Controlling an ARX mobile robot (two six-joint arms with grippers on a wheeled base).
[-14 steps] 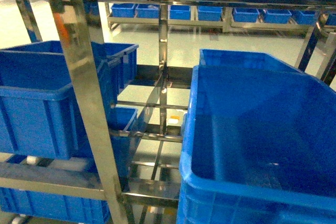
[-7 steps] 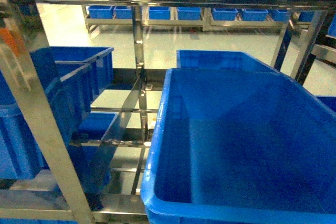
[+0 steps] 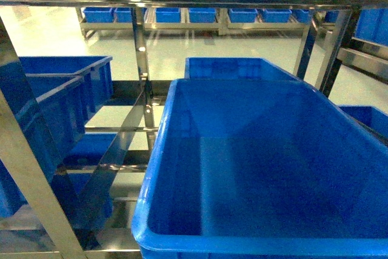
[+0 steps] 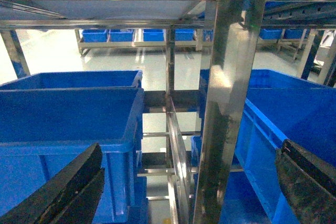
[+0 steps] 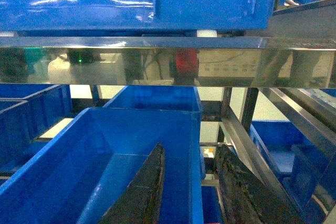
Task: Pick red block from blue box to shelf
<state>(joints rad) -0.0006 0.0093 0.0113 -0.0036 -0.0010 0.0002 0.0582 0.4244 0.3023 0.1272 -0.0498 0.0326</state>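
your left tool (image 4: 184,192) is spread wide, shelf (image 4: 226,103) post dead ahead of it. right tool (image 5: 191,192) sits slightly parted, holding something, above the blue box (image 5: 63,150) rim.

blue box (image 3: 182,150) front right on shelf (image 3: 140,47) | second bin (image 3: 54,83) left | third bin (image 3: 236,68) behind

Glossy smooth plastic blue box (image 3: 182,150); mirror-shiny steel shelf (image 3: 140,40).

Background stock: bins, rack, floor
Row of small blue bins (image 3: 200,14) on a low far rack (image 3: 151,26); pale glossy floor (image 3: 182,53) in front; more blue bins (image 3: 66,83) at left.
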